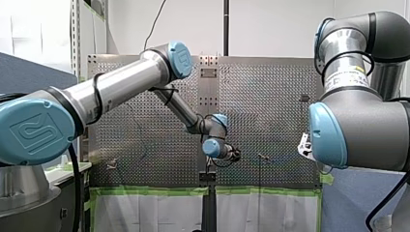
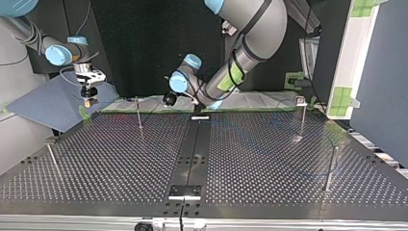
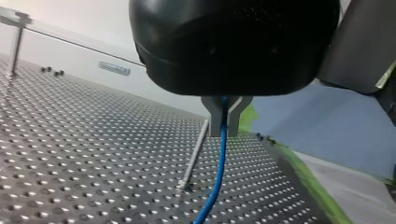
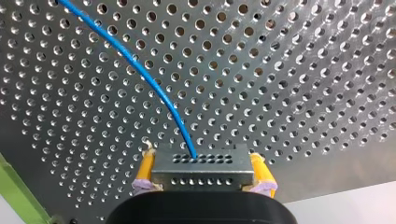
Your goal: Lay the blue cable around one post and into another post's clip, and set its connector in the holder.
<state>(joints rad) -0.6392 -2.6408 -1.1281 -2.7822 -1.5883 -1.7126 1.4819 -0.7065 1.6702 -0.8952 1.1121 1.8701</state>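
- The connector (image 4: 203,173), a grey block with rows of small holes, sits clenched between the yellow pads (image 4: 145,169) of our right gripper (image 4: 203,163).
- The blue cable (image 4: 159,92) leaves the connector's top face and arcs away over the perforated table (image 2: 269,163).
- In the top view, our right gripper (image 2: 89,100) hangs well to the left of the black strip (image 2: 192,149), beyond the table's far edge.
- Our left gripper (image 3: 226,116) grips the cable between its metal fingers (image 3: 214,116); the cable (image 3: 219,168) drops from them toward the table, just beside a thin post (image 3: 194,156).
- In the top view, that gripper (image 2: 168,99) hovers near the strip's far end, slightly to its left.
- The holder (image 2: 184,191) stands on a post at the table's left side, well apart from the connector.
- A post topped with a clip (image 2: 302,115) stands to the strip's right; we cannot tell what lies in the clip.
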